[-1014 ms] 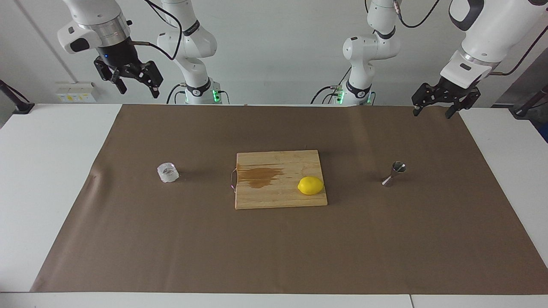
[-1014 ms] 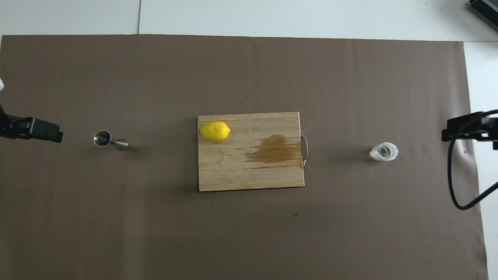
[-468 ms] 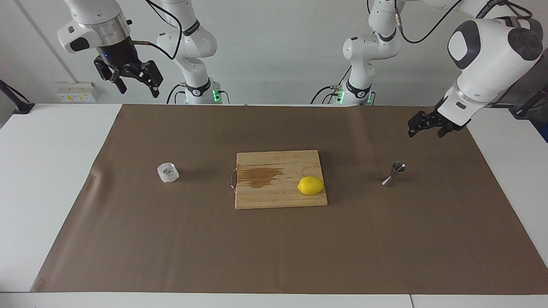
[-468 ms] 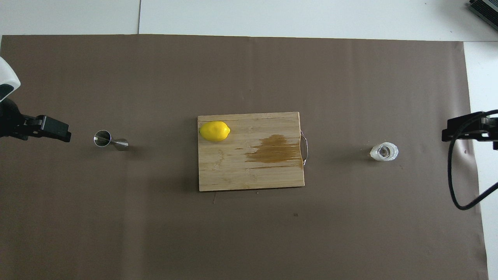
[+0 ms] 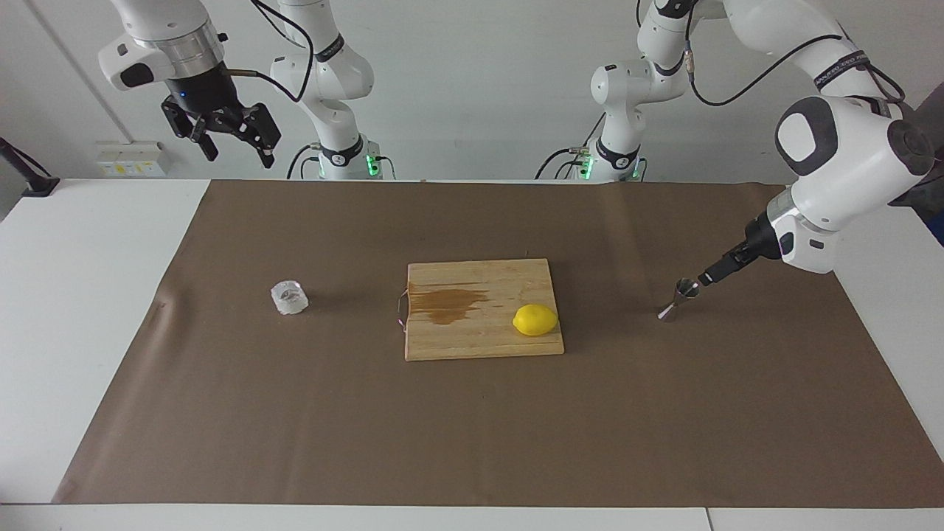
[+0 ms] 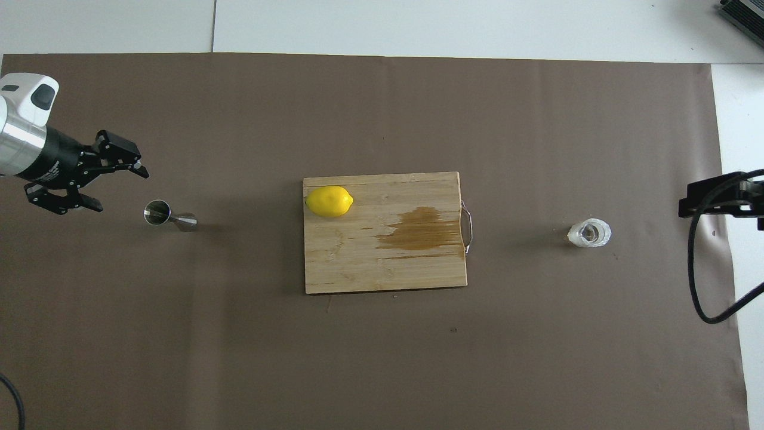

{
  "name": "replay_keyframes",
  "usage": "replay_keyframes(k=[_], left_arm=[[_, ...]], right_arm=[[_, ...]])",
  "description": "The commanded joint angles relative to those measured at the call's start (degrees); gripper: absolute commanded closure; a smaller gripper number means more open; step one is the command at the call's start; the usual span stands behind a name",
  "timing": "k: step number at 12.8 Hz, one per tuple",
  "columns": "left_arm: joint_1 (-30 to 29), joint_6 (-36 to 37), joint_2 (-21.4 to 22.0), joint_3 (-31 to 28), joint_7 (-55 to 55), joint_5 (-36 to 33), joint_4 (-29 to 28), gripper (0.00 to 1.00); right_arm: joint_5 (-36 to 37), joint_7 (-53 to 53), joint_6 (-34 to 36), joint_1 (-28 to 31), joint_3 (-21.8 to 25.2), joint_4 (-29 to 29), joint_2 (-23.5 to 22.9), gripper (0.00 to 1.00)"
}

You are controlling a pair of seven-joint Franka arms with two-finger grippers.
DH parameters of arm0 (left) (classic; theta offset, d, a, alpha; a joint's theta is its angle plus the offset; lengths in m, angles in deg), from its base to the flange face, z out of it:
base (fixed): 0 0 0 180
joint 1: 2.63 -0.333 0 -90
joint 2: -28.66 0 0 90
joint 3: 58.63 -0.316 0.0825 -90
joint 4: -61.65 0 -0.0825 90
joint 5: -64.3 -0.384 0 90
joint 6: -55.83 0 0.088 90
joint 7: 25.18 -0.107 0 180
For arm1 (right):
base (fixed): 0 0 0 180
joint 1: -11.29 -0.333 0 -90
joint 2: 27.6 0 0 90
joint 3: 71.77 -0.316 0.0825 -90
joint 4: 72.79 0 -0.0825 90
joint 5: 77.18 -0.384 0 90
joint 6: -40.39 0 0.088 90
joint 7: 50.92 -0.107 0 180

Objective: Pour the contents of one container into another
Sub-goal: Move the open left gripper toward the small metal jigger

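Note:
The clear faceted glass cup [image 5: 289,297] [image 6: 589,233] stands on the brown mat toward the right arm's end of the table. The steel hourglass jigger [image 5: 679,299] [image 6: 169,216] stands upright toward the left arm's end. My left gripper [image 5: 706,279] [image 6: 119,191] is open, still well above the height of the jigger's rim, with nothing between its fingers. My right gripper [image 5: 237,156] [image 6: 716,200] waits open and empty, high above the mat's edge at its own end, not over the cup.
A wooden cutting board [image 5: 479,343] [image 6: 358,263] with a wire handle lies mid-table. It carries a brown wet stain [image 5: 446,304] and a yellow lemon [image 5: 535,320] [image 6: 329,201]. A brown mat [image 5: 472,428] covers most of the white table.
The left arm has swung down from high at its end of the table, bringing its open gripper nearer the jigger, though still well above its height. The right arm, cup and jigger have not moved.

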Motion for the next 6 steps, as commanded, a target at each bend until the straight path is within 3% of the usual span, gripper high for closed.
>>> replay_keyframes(k=[1,6], left_arm=[[-3.02,-4.92,3.6,0.14,13.08,9.71,-8.84,0.0],[-8.73,-6.95,5.19,0.14,23.75,21.59,-17.2,0.0]], right_arm=[[-1.49,1.31,0.21,0.41,-0.05,-1.41,1.27,0.0],[-1.58,1.31,0.21,0.41,-0.05,-1.41,1.27,0.0]])
